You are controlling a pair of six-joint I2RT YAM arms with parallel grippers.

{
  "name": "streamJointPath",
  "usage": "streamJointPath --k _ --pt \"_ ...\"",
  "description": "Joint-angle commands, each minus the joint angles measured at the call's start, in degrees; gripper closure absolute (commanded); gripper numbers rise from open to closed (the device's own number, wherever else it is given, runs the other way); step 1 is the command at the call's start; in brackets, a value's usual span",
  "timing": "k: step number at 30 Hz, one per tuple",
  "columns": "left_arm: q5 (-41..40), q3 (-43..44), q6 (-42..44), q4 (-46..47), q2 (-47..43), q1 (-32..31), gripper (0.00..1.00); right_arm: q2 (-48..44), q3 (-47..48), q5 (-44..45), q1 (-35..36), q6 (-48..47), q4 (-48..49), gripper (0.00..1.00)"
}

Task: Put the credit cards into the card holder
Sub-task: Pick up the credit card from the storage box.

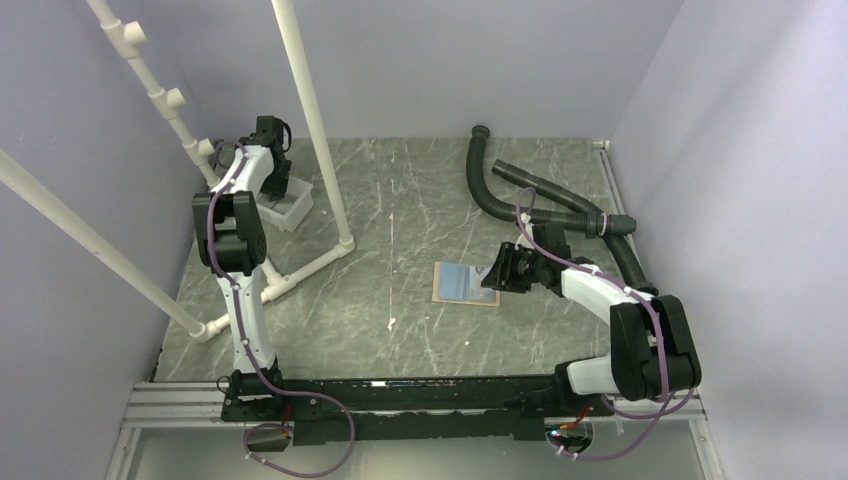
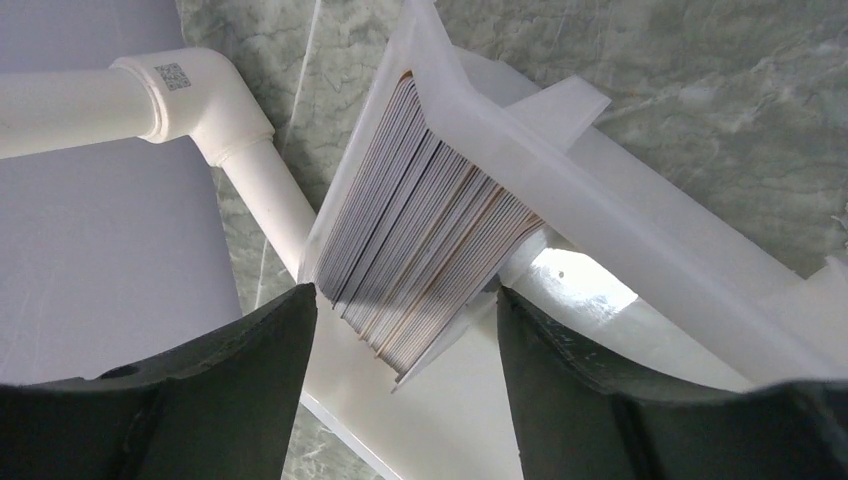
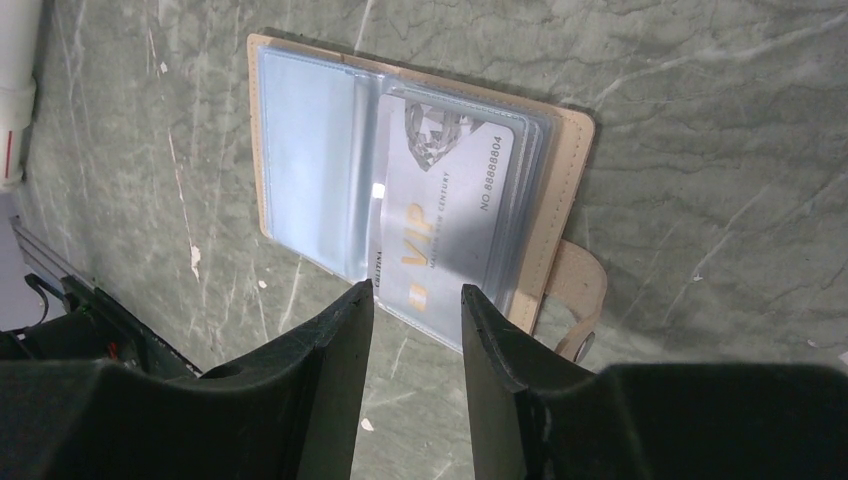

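Observation:
The card holder (image 1: 466, 283) lies open on the table, tan outside and pale blue inside (image 3: 300, 150), with its snap tab (image 3: 578, 290) at the right. A silver VIP card (image 3: 440, 210) lies in its right half among the clear sleeves. My right gripper (image 3: 417, 288) is open and empty, just off the holder's near edge and in line with that card; it also shows in the top view (image 1: 497, 272). My left gripper (image 2: 405, 293) is open and empty above a stack of several credit cards (image 2: 420, 230) standing on edge in a white tray (image 2: 620, 200) at the far left (image 1: 290, 208).
A white pipe frame (image 1: 320, 130) stands beside the tray, and one pipe joint (image 2: 200, 100) is close to the left gripper. Black corrugated hoses (image 1: 530, 190) lie at the back right. Walls close in the table on three sides.

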Motion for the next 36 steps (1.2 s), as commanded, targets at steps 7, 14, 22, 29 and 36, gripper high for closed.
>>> streamJointPath --k 7,14,22,29,36 --pt "-1.99 1.42 0.28 1.59 -3.93 0.02 0.43 -0.14 -0.03 -1.21 0.16 -0.50 2.55 0.60" --pt "-3.06 1.72 0.66 1.62 -4.51 -1.30 0.50 -0.16 -0.08 -1.47 0.18 -0.48 2.56 0.60" --pt "-3.17 2.38 0.42 0.88 -4.30 -1.51 0.63 -0.10 -0.08 -1.70 0.25 -0.48 2.73 0.60" --pt "-2.46 2.84 -0.11 -0.76 -5.51 -2.18 0.67 0.12 -0.12 -1.80 0.22 -0.48 2.82 0.60" --pt "-1.67 1.72 -0.01 -0.57 -8.34 -2.54 0.82 0.10 -0.07 -2.09 0.25 -0.30 3.01 0.60"
